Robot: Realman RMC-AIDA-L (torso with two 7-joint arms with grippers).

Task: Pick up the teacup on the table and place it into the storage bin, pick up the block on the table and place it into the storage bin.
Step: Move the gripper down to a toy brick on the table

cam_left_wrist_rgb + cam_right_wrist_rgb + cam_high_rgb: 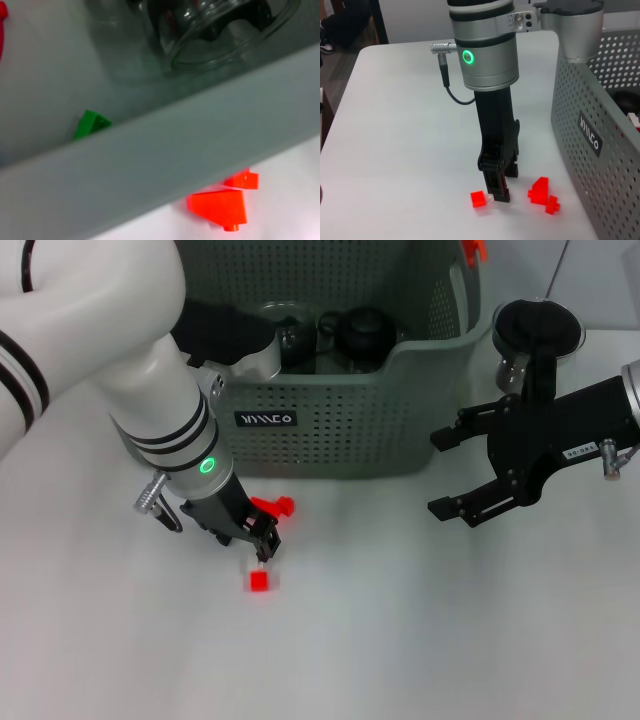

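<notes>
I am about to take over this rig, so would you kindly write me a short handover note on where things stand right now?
Left hand: low over the table in front of the storage bin, fingers partly open, apparently empty, between the small red cube and the larger red block.
Right hand: open, empty, hovering beside the bin's right side.
Bin: glassware is visible inside, and the left wrist view shows a green block there too; whether the teacup is among the glassware I cannot tell.
Black-topped round thing right of the bin is the right arm's wrist camera.
Left: three red pieces are on the table.
</notes>
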